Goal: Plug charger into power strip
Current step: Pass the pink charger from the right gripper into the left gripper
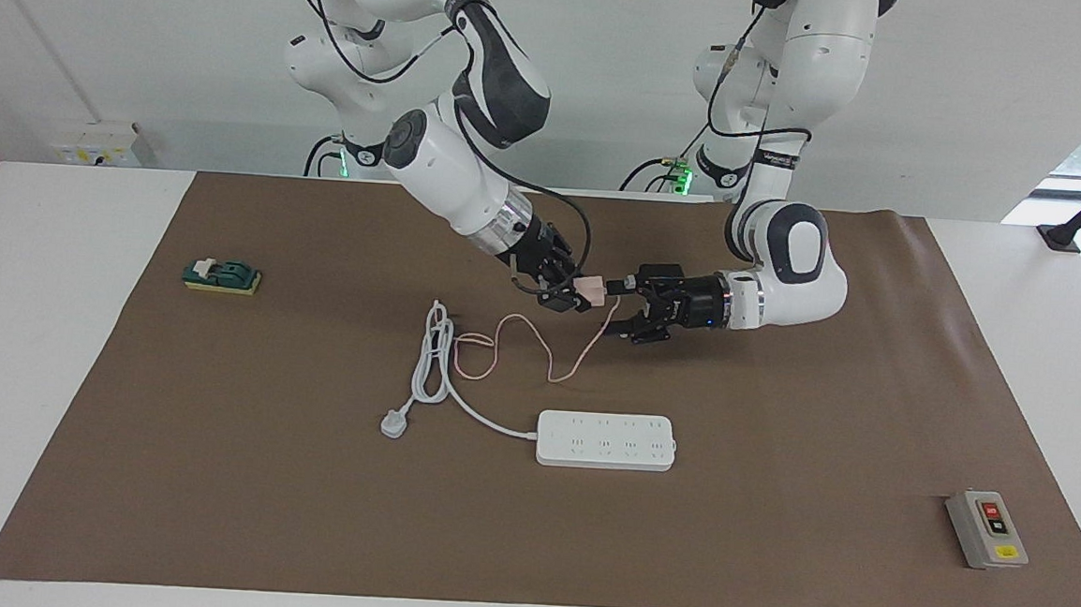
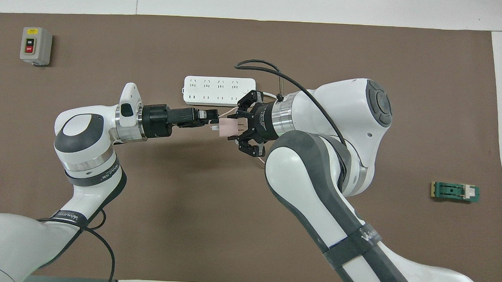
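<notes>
The pale pink charger (image 1: 589, 292) (image 2: 226, 127) hangs in the air over the mat, nearer to the robots than the power strip (image 1: 605, 440) (image 2: 218, 91). My right gripper (image 1: 577, 296) (image 2: 234, 126) is shut on the charger's body. My left gripper (image 1: 628, 306) (image 2: 213, 116) faces it, open, its fingers above and below the cable end of the charger without closing on it. The thin pink cable (image 1: 520, 326) droops from the charger and loops on the mat. The white power strip lies flat with its sockets up.
The strip's thick white cord (image 1: 434, 363) coils beside the pink cable and ends in a white plug (image 1: 392, 423). A grey switch box (image 1: 987, 529) (image 2: 36, 46) sits toward the left arm's end. A green block (image 1: 221, 276) (image 2: 455, 191) lies toward the right arm's end.
</notes>
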